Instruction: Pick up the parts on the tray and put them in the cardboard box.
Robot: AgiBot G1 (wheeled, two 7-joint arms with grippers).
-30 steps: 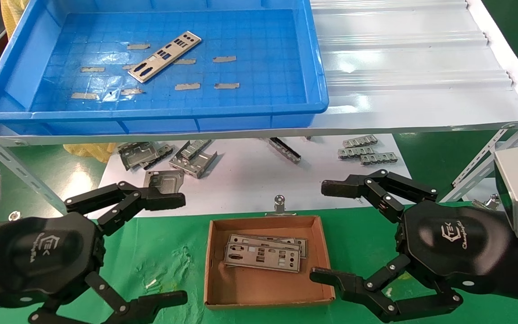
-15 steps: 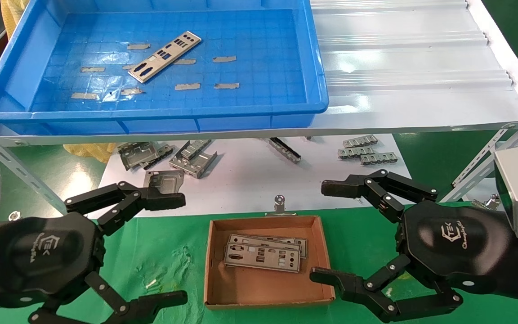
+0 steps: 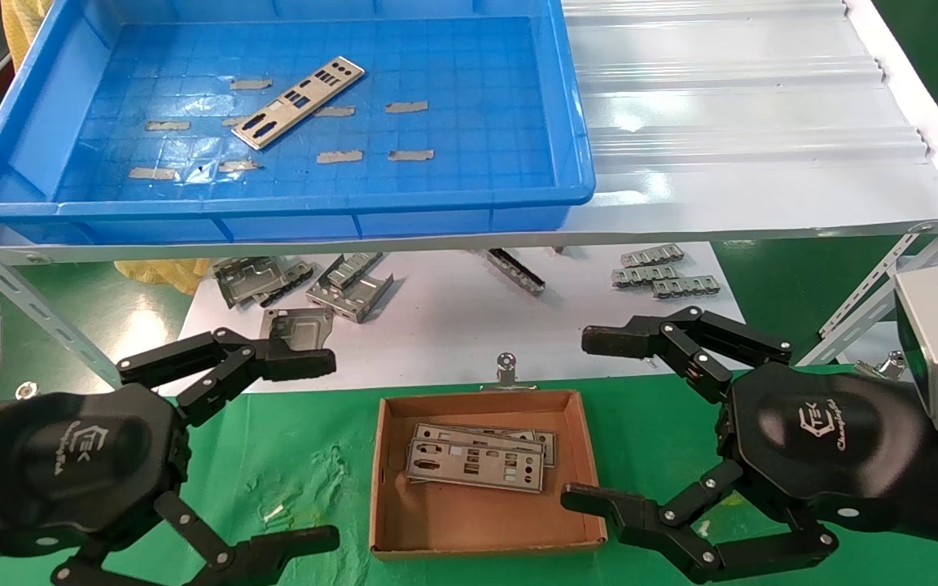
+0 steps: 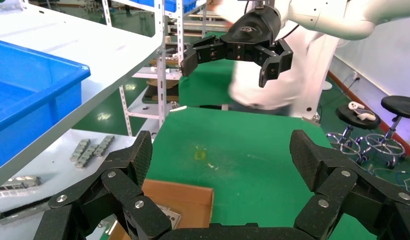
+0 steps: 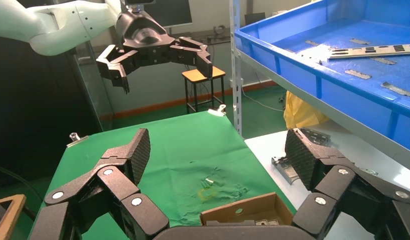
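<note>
One silver-grey plate with cut-out slots lies slanted on the floor of the blue tray on the upper shelf; it also shows in the right wrist view. The cardboard box sits on the green cloth between my arms and holds a small stack of plates. My left gripper is open and empty, high at the left of the box. My right gripper is open and empty, high at the right of the box. Both hang above the cloth, apart from the box.
Bent grey brackets and small grey metal pieces lie on the white board under the shelf. Grey tape strips dot the tray floor. The white corrugated sheet fills the shelf right of the tray. Slanted metal struts flank the shelf.
</note>
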